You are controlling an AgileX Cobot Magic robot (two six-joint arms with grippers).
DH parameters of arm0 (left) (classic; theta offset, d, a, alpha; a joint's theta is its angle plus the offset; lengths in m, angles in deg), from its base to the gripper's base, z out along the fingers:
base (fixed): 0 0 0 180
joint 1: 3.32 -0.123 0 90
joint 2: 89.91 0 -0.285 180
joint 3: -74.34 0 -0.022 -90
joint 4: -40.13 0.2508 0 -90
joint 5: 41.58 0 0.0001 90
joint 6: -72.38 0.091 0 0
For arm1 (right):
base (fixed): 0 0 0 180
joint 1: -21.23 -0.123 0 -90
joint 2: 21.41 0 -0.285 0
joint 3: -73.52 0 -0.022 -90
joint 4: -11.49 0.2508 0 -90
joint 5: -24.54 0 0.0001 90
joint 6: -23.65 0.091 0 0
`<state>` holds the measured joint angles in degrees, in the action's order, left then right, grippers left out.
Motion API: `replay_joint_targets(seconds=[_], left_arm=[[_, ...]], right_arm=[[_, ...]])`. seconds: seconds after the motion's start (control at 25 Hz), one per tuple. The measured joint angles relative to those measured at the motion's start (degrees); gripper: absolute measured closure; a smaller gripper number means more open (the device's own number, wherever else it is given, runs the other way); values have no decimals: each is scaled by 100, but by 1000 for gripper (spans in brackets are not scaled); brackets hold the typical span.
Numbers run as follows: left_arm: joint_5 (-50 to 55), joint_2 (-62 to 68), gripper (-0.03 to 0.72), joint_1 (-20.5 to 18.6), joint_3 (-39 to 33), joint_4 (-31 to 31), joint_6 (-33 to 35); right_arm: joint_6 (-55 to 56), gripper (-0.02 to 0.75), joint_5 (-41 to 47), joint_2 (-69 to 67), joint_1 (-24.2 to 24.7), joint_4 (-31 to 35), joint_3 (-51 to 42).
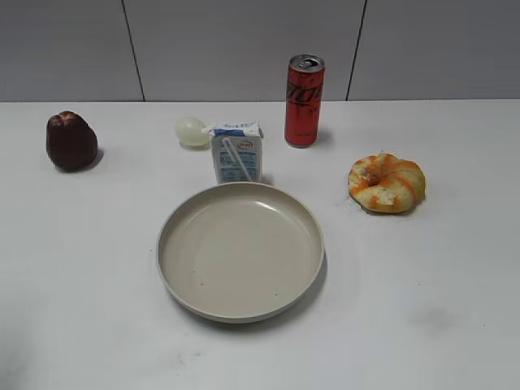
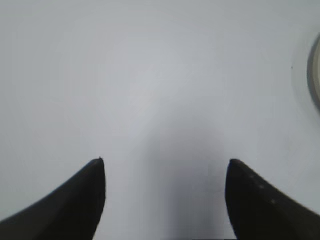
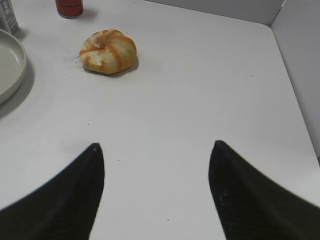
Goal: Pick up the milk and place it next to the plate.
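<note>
The milk (image 1: 237, 153), a small white-and-blue carton with a straw on its front, stands upright just behind the plate (image 1: 240, 250), a large round beige dish in the middle of the table. Neither gripper shows in the exterior view. My left gripper (image 2: 165, 162) is open and empty over bare table, with the plate's rim (image 2: 316, 75) at the right edge of its view. My right gripper (image 3: 156, 146) is open and empty over bare table; the plate's rim (image 3: 10, 65) and a corner of the milk (image 3: 7, 15) show at its view's top left.
A red soda can (image 1: 305, 101) stands behind and right of the milk. A pale egg-shaped thing (image 1: 192, 132) lies left of the milk. A dark brown fruit (image 1: 71, 141) sits far left. An orange-streaked bun (image 1: 387, 183) (image 3: 107, 51) lies right of the plate. A wall rises along the table's right side (image 3: 300, 55).
</note>
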<state>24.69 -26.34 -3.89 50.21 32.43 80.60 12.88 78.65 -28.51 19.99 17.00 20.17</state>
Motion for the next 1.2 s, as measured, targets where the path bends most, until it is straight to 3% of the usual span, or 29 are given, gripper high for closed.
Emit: replay_joint_targets(seconds=[0.28, 0.48, 1.2], left_arm=[[-391, -1881, 126, 0, -1637, 20, 15], [-575, -3128, 129, 0, -2235, -14, 16], [-417, -5173, 129, 0, -2461, 37, -93]], right_arm=[[0, 241, 0, 0, 0, 0, 0], [0, 241, 0, 0, 0, 0, 0], [0, 241, 0, 0, 0, 0, 0]])
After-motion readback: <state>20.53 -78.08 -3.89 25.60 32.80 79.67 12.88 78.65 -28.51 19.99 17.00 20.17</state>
